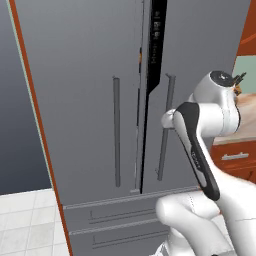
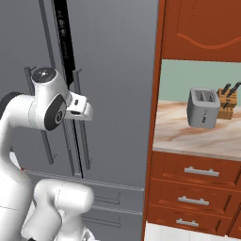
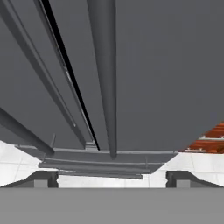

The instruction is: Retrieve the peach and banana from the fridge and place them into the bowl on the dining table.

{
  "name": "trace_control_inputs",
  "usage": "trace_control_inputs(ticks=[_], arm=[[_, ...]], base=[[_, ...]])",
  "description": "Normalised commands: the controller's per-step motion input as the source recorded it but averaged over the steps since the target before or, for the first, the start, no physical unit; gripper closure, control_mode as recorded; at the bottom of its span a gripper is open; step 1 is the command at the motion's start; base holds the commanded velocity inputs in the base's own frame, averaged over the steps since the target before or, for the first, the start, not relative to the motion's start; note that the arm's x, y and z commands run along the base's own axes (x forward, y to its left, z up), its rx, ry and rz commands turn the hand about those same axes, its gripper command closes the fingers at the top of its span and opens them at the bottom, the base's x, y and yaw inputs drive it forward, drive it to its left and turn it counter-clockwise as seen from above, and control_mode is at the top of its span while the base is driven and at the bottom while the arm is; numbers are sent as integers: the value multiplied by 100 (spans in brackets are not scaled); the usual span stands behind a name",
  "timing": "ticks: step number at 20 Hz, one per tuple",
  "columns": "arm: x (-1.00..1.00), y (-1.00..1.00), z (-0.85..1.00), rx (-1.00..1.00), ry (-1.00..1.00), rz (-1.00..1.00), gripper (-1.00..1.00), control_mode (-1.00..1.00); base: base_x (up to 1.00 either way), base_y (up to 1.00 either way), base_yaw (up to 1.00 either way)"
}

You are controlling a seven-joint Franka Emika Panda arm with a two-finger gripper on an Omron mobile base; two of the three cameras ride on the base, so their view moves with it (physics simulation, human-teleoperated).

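Left base view: fridge (image 1: 100, 110) stands upright w/ its right door cracked open a little, a dark slit running down btw the two doors. Two long vertical bar handles, left handle (image 1: 116, 132) and right handle (image 1: 166, 127), flank that slit. Bottom drawers (image 1: 115, 225) sit shut below the doors. White arm (image 1: 210, 115) reaches in from the lower right, its hand end right up near the right handle; can't tell if it touches.

Right base view: same fridge (image 2: 108, 94) seen from the other side, dark gap visible beside the handles. Hand (image 2: 79, 107) points at the door next to the handle bars. Red-brown cabinets (image 2: 197, 28) stand right of the fridge. Below them a marbled surface (image 2: 188, 134) carries a grey toaster (image 2: 203, 108) and a knife block (image 2: 227, 104), both near its back edge, just beside each other. Drawers (image 2: 200, 188) sit under that surface.

Hand view: tool (image 3: 111, 178) is spread wide, nothing btw its two dark fingertips (image 3: 41, 179). Right handle (image 3: 107, 74) runs straight up the middle ahead of the tool, door gap just left of it.

Fridge interior too dark and narrow to make out; peach, banana can't be made out.
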Motion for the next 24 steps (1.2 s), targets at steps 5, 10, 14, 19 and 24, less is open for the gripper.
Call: trace_control_inputs(ticks=[5,10,14,19,24], arm=[[-24,0,-21,0,-10,0,-100,-100],[-15,-1,-22,0,-11,0,-100,-100],[-8,-2,-27,1,-13,0,-100,-100],[-3,0,-27,0,-9,0,-100,-100],[-2,0,-4,0,-1,0,-100,100]], base=[[0,0,0],[0,0,0],[0,0,0],[0,0,0],[-18,0,0]])
